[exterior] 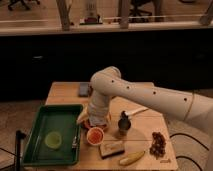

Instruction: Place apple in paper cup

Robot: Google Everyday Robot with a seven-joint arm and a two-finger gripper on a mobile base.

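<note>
Apple [95,134] inside paper cup [95,143], orange-red top showing within the white rim. Cup upright near the front edge of the wooden table [145,122], a little left of the middle, just beside the right wall of the green tray [30,150]. Gripper [97,121] directly above the cup and very near to it, claw wide and holding nothing, apple not touched as far as can be seen. White arm [150,97] reaching in from the right side, bent down over the cup. Pale green round piece [52,140] flat inside the tray, toward its front. Dark-topped metal cup [123,125] just right of the paper cup, apart from it. Tan block [112,148] at the front edge, right of the paper cup, and yellow banana [131,158] beside it, closer to the front right corner. Dark cluster [159,142] near the right edge; cannot tell what kind. Dark flat thing [84,90] at the back edge, near the back left corner.
</note>
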